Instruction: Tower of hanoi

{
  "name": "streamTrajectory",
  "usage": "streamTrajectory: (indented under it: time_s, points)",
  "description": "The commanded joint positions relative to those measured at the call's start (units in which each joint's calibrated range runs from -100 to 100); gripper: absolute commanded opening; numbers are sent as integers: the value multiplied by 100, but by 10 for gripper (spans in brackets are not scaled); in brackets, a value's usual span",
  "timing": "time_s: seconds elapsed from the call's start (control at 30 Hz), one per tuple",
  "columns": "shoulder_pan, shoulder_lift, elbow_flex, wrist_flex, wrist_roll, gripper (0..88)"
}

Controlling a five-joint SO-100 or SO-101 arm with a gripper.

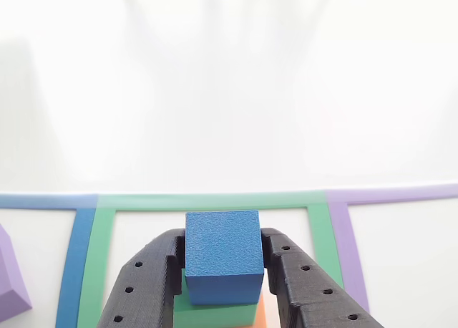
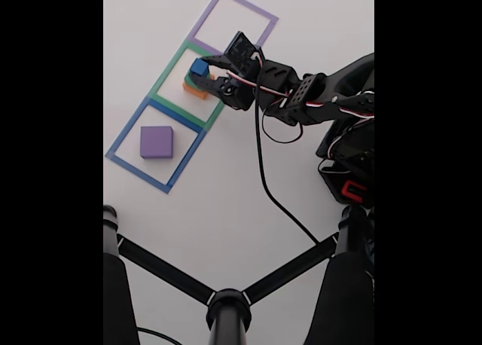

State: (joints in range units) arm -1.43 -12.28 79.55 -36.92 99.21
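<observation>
The purple block (image 2: 156,141) is sitting alone in the blue taped square (image 2: 120,145). In the green taped square (image 2: 167,74), the orange block (image 2: 195,90) is carrying the green block (image 1: 215,314), and the blue cube (image 1: 222,255) is topping it. The gripper (image 1: 224,267) is clenching the cube; a straight lift would probably avoid dragging the green one. The arm (image 2: 301,96) is reaching out low, wrist dipping.

- In the other view the far worktop (image 1: 229,92) is blown out to near white, with faint grey streaks of shadow at the top.
- The blue cube (image 1: 223,253) is sharp, its grain visible.
- The fixed view is evenly lit and softer; black bars flank it, and shadows near the purple block (image 2: 157,142) are weak.
</observation>
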Motion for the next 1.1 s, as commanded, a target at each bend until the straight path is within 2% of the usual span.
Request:
streamTrajectory:
  time_s: [0.0, 0.3, 0.53, 0.67, 0.87, 1.07]
  points:
    - [10, -126, -27, 37, 79, 39]
    - [-21, -310, -154, 256, 79, 41]
    - [-127, -1344, -826, 1842, 79, 44]
    - [-158, -1985, -1671, 3461, 79, 44]
    - [-105, -2538, -4034, 7411, 79, 44]
    - [-234, -2698, -5888, 9839, 79, 43]
